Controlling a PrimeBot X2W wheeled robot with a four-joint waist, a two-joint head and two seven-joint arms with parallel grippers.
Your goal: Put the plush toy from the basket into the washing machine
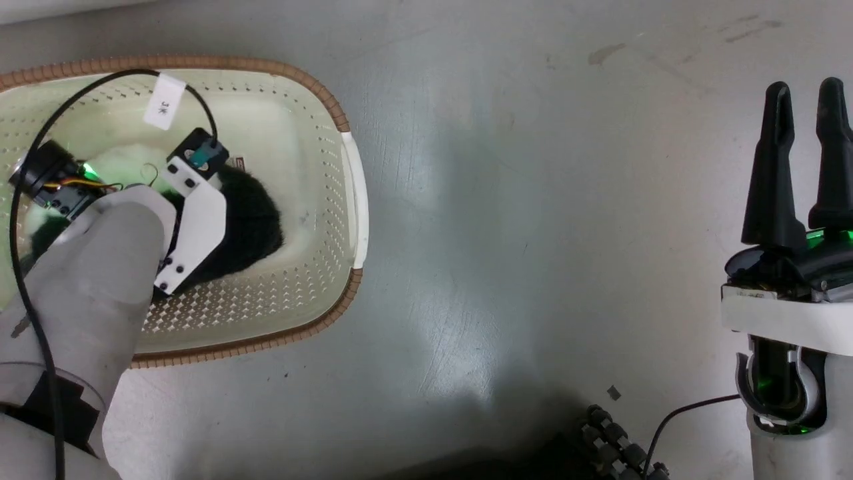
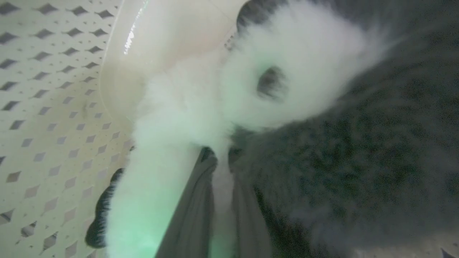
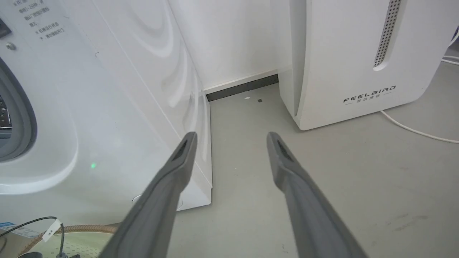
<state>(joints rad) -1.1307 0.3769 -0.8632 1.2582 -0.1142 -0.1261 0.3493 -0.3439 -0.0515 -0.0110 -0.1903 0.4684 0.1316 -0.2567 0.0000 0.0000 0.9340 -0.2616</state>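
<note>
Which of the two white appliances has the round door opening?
The large white washing machine, left in the right wrist view, with a grey rubber door seal; the white FEELBIRD appliance shows a perforated slot.

Laundry corner, prob. test setup: washing machine (image 3: pixel 107 89) on bare grey floor (image 3: pixel 322 172), white FEELBIRD unit (image 3: pixel 344 53) beside it, wall (image 3: pixel 229 43) behind.

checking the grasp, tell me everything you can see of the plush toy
The plush toy is a fluffy panda with long soft fur: white face, dark eye patch, black body. It lies inside the basket, partly hidden under the left arm. The left hand pinches white fur between its two grey fingers.
</note>
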